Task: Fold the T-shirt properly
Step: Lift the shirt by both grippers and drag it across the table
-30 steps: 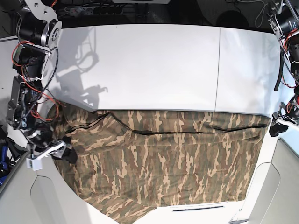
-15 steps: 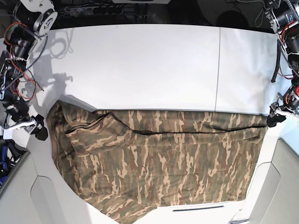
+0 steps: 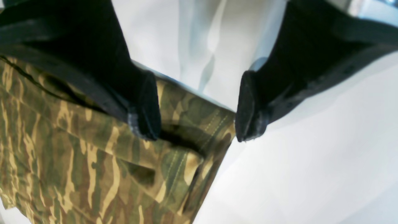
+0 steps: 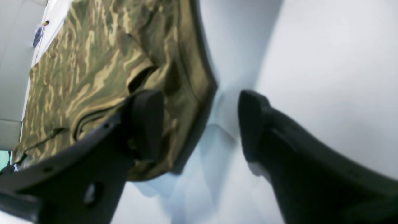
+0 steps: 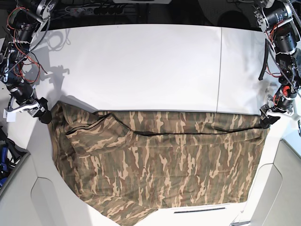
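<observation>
The camouflage T-shirt (image 5: 160, 165) lies spread across the near half of the white table (image 5: 150, 66), with a dark fold line running across its upper part. My left gripper (image 5: 267, 118) is open at the shirt's far right corner. In the left wrist view (image 3: 196, 133) its jaws straddle the stitched corner hem of the shirt (image 3: 93, 161) just above it. My right gripper (image 5: 37, 110) is open at the shirt's far left corner. In the right wrist view (image 4: 199, 121) one finger (image 4: 147, 124) sits over the shirt's edge (image 4: 93, 71) and the other over bare table.
A seam (image 5: 219, 70) divides the tabletop on the right. Grey panels flank the front corners (image 5: 51, 202) (image 5: 284, 188). Cables lie at the table's left side and a strip (image 5: 94, 8) at its near edge. A blue object (image 5: 3, 157) sits at the left edge.
My right gripper has moved from the shirt's left edge out and back to its far left corner. My left gripper has shifted slightly inward onto the far right corner. The shirt's left side has flattened.
</observation>
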